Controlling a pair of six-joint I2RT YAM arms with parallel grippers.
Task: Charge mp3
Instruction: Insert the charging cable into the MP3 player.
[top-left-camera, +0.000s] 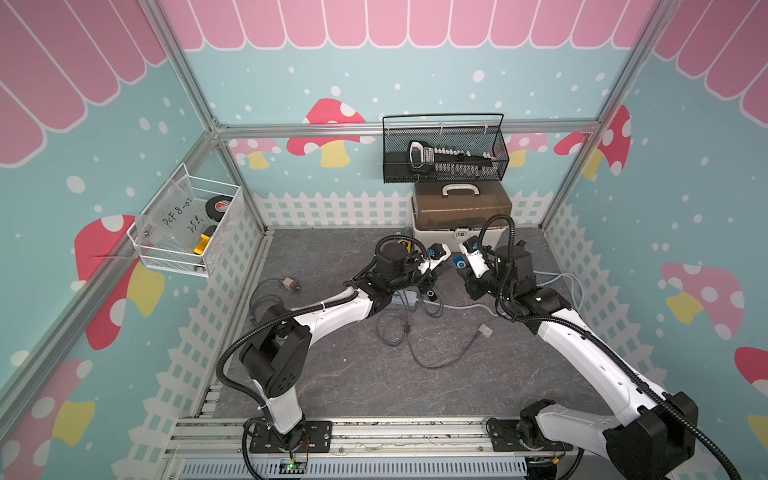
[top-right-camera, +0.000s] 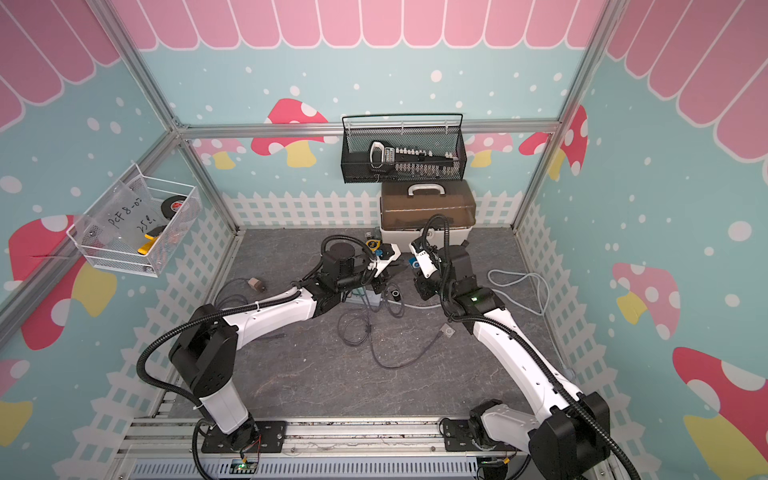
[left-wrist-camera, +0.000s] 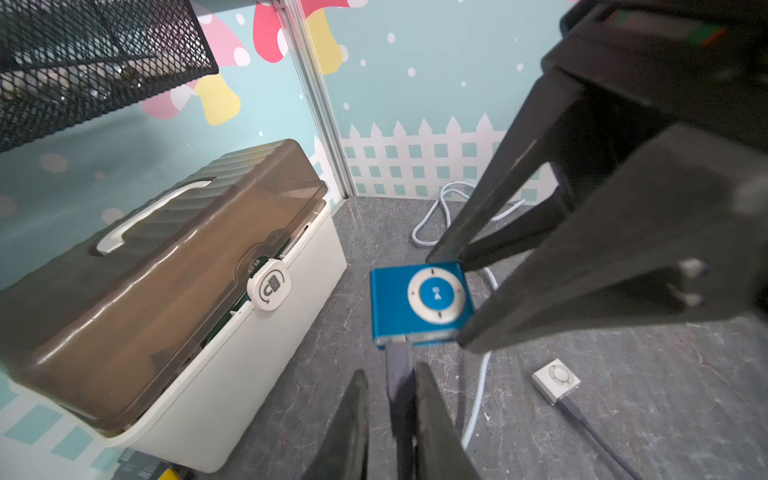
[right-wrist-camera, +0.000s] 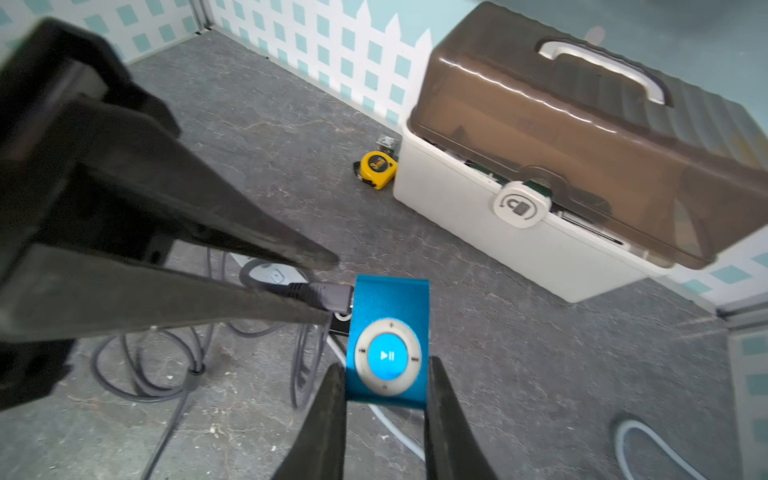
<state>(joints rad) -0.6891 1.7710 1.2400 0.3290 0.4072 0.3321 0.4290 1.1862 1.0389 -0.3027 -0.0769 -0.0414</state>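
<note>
Right wrist view: a blue square metal mp3 player (right-wrist-camera: 388, 307) with a white control ring is seen clamped by two opposite edges in the right gripper (right-wrist-camera: 385, 365), its face turned toward the camera. A dark grey cable plug (right-wrist-camera: 332, 297) is seated in one side edge of the player. The plug is flanked by the left gripper (right-wrist-camera: 329, 291), whose jaws are set slightly apart: the plug is laid against one finger, and a narrow gap is seen at the other.

Left wrist view: the same loose hold is recorded, with the plug touching one finger and daylight showing beside the other. The player is seen pinched between the right gripper's two fingertips.

In both top views the player (top-left-camera: 459, 262) (top-right-camera: 412, 262) is found between the two grippers, held clear of the grey stone-patterned counter (top-left-camera: 353, 374) and just in front of a white storage box with a translucent brown lid (top-left-camera: 461, 203).

A yellow tape measure (right-wrist-camera: 377, 168) is noted on the counter just beside one end of the box. A small silver mp3 player (left-wrist-camera: 556, 380), with a cable of its own attached, is noted lying flat on the counter, well apart from the blue one.
</note>
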